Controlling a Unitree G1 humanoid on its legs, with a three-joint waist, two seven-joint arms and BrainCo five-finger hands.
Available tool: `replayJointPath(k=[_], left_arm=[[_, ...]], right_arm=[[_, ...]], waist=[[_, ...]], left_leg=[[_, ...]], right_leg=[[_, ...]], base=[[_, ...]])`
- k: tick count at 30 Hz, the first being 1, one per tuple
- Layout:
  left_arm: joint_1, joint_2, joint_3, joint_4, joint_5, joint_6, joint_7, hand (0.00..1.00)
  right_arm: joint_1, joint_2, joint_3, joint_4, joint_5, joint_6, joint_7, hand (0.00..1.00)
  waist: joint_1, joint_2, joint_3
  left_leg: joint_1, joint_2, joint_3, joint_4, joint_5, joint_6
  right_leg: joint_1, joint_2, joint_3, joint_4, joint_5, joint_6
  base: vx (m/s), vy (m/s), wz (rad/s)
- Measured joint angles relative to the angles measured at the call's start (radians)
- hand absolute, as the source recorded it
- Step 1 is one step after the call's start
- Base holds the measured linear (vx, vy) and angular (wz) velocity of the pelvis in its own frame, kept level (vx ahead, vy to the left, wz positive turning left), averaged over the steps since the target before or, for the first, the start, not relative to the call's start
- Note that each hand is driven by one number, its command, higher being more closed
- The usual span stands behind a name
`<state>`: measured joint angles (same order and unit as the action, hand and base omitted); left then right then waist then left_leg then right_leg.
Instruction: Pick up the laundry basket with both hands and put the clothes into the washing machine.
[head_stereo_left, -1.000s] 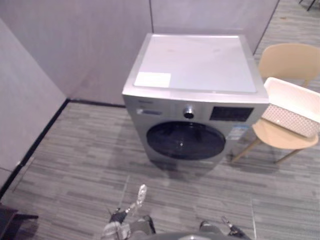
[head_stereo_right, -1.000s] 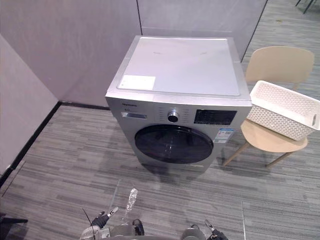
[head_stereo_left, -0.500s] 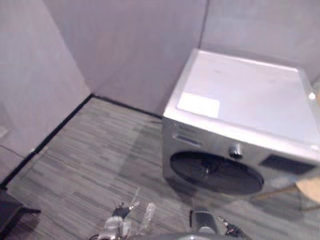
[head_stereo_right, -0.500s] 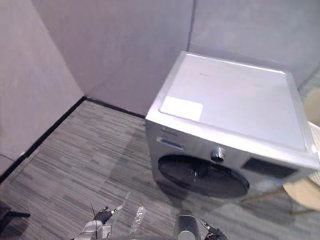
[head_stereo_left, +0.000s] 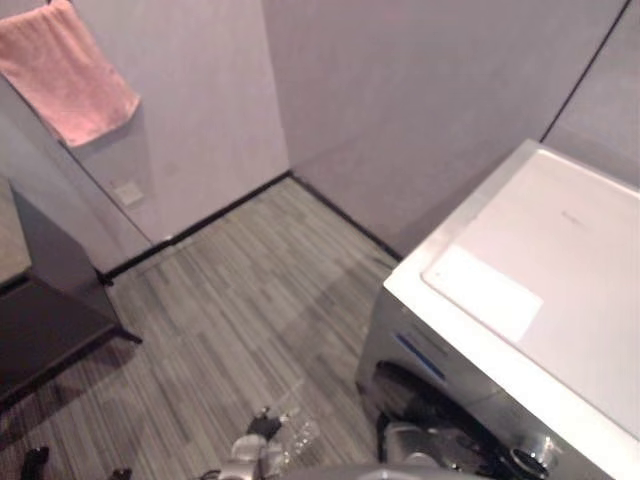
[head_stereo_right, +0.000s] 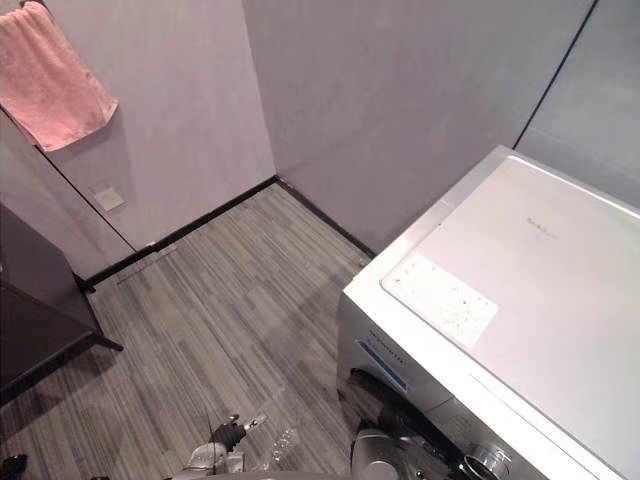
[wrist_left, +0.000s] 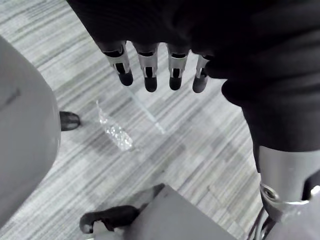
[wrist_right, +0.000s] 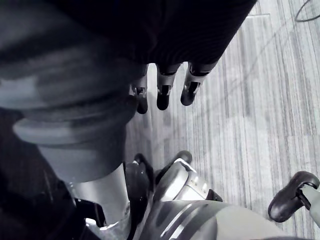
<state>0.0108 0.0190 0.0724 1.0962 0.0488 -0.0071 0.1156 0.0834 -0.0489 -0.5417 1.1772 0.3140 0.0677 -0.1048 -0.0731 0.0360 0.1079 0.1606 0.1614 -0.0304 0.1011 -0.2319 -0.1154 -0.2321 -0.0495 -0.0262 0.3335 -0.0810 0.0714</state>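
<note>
The head views look down on a room corner and striped grey floor (head_stereo_right: 200, 300). The washing machine (head_stereo_right: 520, 290) stands at the right, close to the robot, with its flat white top bare. The dark round door (head_stereo_left: 425, 405) is cut off at the lower edge, so I cannot tell whether it is latched. A pink towel (head_stereo_left: 70, 70) hangs on the left wall above a dark table (head_stereo_left: 40, 320).

The left hand (wrist_left: 150, 75) hangs over the floor with its fingers straight, side by side and slightly apart, holding nothing. The right hand (wrist_right: 162, 92) also hangs with relaxed fingers and holds nothing. These pictures do not settle where the laundry basket is, except that it is in neither hand.

Judgement: empty hands beside the machine fit either a basket yet to be fetched or clothes already loaded. Either way, sound practice is to keep both hands loose and level, and to keep the arms clear of the machine's near corner during any turn.
</note>
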Motion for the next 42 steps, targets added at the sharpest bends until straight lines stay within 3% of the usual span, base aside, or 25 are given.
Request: replayJointPath(k=[3,7,10,13,16,20,27,29,31,35,37,38,40,42], left_arm=[[0.019,0.03,0.0,0.004,-0.01,0.002,0.007,0.0],[0.037,0.046,-0.007,-0.003,-0.02,0.002,0.021,0.0],[0.04,0.061,-0.043,-0.006,-0.02,0.001,0.022,0.0],[0.036,0.059,-0.07,-0.005,-0.019,0.001,0.022,0.0],[0.03,0.067,-0.069,-0.009,-0.021,-0.003,0.036,0.0],[0.028,0.077,-0.082,0.002,-0.018,-0.002,0.043,0.0],[0.017,0.089,-0.132,0.004,-0.016,-0.002,0.038,0.0],[0.014,0.094,-0.155,0.004,-0.015,-0.002,0.038,0.0],[0.014,0.095,-0.16,0.004,-0.007,-0.002,0.037,0.0],[0.008,0.123,-0.199,-0.003,0.002,-0.003,0.019,0.0],[0.008,0.144,-0.211,-0.004,0.004,-0.002,0.017,0.0],[-0.004,0.151,-0.22,-0.005,0.013,0.0,0.017,0.0],[-0.009,0.163,-0.22,-0.005,0.027,0.003,0.017,0.0],[-0.017,0.165,-0.22,-0.003,0.044,0.005,0.017,0.0]], right_arm=[[-0.005,0.0,0.012,0.008,0.011,-0.001,0.001,0.0],[0.007,0.004,0.005,0.04,0.034,-0.001,-0.002,0.0],[0.04,0.006,-0.039,0.074,0.062,0.009,-0.006,0.0],[0.064,-0.002,-0.042,0.074,0.083,0.02,-0.004,0.0],[0.076,-0.004,0.007,0.074,0.075,0.017,-0.006,0.0],[0.056,0.0,0.077,0.041,0.058,-0.022,-0.006,0.0],[0.01,-0.001,0.157,0.005,0.028,-0.043,-0.002,0.0],[-0.001,-0.004,0.159,0.004,0.025,-0.042,-0.002,0.0],[-0.015,-0.003,0.159,0.002,0.02,-0.042,0.0,0.0],[-0.016,0.01,0.158,0.003,0.007,-0.039,0.003,0.0],[-0.016,0.019,0.156,0.006,0.008,-0.033,0.007,0.0],[-0.006,0.029,0.15,0.009,0.008,-0.029,0.013,0.0],[0.007,0.041,0.121,0.027,0.008,-0.019,0.018,0.0],[0.013,0.045,0.104,0.028,0.007,-0.019,0.019,0.0]], waist=[[0.001,-0.01,-0.008],[-0.004,-0.025,-0.011],[-0.004,-0.03,-0.01],[-0.011,-0.017,-0.013],[-0.002,-0.022,-0.014],[-0.002,-0.041,-0.019],[0.0,-0.055,-0.025],[0.001,-0.056,-0.025],[0.0,-0.057,-0.025],[-0.012,-0.109,-0.009],[-0.026,-0.125,-0.005],[-0.029,-0.145,-0.002],[-0.028,-0.15,-0.001],[-0.044,-0.153,-0.002]], left_leg=[[-0.021,0.008,0.0,0.011,0.001,-0.004],[-0.11,-0.004,0.056,0.17,0.03,-0.041],[-0.137,0.005,0.157,0.188,0.078,-0.016],[-0.168,-0.004,0.144,0.114,0.117,0.005],[-0.168,-0.026,0.105,0.033,0.153,0.002],[-0.164,-0.04,0.133,0.004,0.153,0.004],[-0.165,-0.065,0.188,-0.07,0.153,0.006],[-0.163,-0.075,0.201,-0.075,0.157,0.025],[-0.163,-0.081,0.215,-0.082,0.155,0.038],[-0.164,-0.136,0.164,-0.059,0.152,0.059],[-0.164,-0.147,0.131,-0.046,0.158,0.067],[-0.165,-0.151,0.112,-0.034,0.159,0.066],[-0.167,-0.142,0.087,-0.023,0.155,0.056],[-0.184,-0.134,0.07,-0.007,0.143,0.055]], right_leg=[[0.001,0.008,-0.008,-0.022,0.017,-0.006],[0.057,-0.039,-0.081,-0.042,0.013,-0.007],[0.125,-0.076,-0.181,-0.071,0.002,-0.01],[0.138,-0.073,-0.221,-0.107,0.007,-0.001],[0.14,-0.071,-0.203,-0.131,0.04,0.011],[0.141,-0.057,-0.123,-0.211,0.063,0.025],[0.129,-0.047,-0.018,-0.349,0.076,0.046],[0.119,-0.049,0.004,-0.349,0.079,0.053],[0.101,-0.058,0.007,-0.324,0.056,0.086],[0.051,-0.112,0.002,-0.139,0.0,0.153],[0.056,-0.112,0.036,-0.082,-0.01,0.16],[0.071,-0.101,0.061,-0.07,-0.006,0.16],[0.1,-0.085,0.046,-0.101,-0.003,0.155],[0.118,-0.079,0.022,-0.147,0.015,0.128]], base=[[-0.05,-0.006,0.04],[-0.06,-0.032,0.67],[-0.08,-0.07,1.07],[-0.11,-0.045,1.08],[-0.14,0.018,0.58],[-0.12,0.072,-0.25],[-0.04,0.065,-0.36],[0.02,0.071,-0.26],[0.06,0.074,-0.16],[0.07,0.081,0.45],[0.13,0.005,0.79],[0.17,-0.04,0.74],[0.19,-0.042,0.4],[0.21,-0.034,0.22]])
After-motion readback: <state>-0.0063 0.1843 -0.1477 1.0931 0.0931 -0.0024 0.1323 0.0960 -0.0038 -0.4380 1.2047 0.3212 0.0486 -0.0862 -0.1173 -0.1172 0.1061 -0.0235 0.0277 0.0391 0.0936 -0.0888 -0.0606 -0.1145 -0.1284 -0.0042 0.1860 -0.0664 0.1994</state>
